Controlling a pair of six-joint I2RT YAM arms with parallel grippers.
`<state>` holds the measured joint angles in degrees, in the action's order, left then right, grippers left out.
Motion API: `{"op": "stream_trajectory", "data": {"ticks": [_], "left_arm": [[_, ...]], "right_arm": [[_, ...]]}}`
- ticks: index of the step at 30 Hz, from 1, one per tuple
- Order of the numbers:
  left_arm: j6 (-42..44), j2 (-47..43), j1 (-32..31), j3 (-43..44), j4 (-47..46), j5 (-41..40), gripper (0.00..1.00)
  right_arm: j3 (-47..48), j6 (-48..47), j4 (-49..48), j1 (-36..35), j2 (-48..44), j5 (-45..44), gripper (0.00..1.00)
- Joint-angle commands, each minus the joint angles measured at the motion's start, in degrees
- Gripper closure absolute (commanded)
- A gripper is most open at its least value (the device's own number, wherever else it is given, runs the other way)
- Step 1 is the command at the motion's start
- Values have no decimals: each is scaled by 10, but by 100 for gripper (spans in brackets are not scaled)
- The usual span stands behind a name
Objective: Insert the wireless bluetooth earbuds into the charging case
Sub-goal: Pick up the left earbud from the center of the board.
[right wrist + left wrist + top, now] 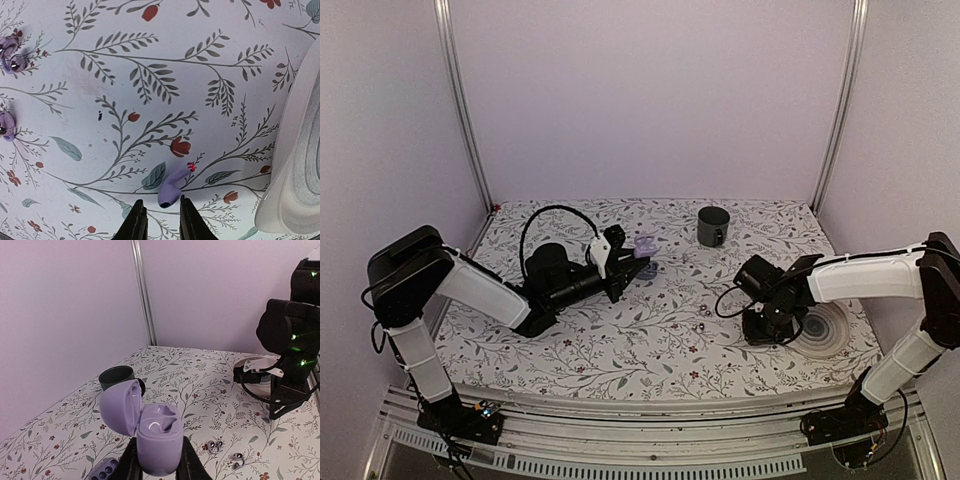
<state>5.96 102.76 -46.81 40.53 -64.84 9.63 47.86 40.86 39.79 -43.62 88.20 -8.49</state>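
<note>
Your left gripper (159, 466) is clamped on the open charging case (157, 437), apparently empty. Your right gripper (159, 221), jaws apart, hovers over one earbud (172, 186). Nothing is inserted yet.

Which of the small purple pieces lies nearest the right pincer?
The stemmed earbud with the red tip, just ahead of the right pincer; the other two sit at the wrist view's left edge.

Your left arm (480, 290) and right arm (865, 277): white shells, black joints, looping black cables (555, 207); right gripper (159, 222) has 2 black fingers (136, 224).
</note>
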Motion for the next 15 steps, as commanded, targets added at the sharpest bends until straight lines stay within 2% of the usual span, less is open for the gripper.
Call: {"op": "stream_trajectory", "data": {"ticks": [1, 9, 15], "left_arm": [[0, -7, 5, 1, -11, 2, 100], [0, -10, 3, -2, -13, 5, 100], [-2, -11, 2, -4, -16, 6, 100]], "right_arm": [[26, 0, 17, -9, -11, 28, 74], [22, -1, 36, -3, -26, -13, 72], [16, -56, -13, -3, -32, -20, 68]]}}
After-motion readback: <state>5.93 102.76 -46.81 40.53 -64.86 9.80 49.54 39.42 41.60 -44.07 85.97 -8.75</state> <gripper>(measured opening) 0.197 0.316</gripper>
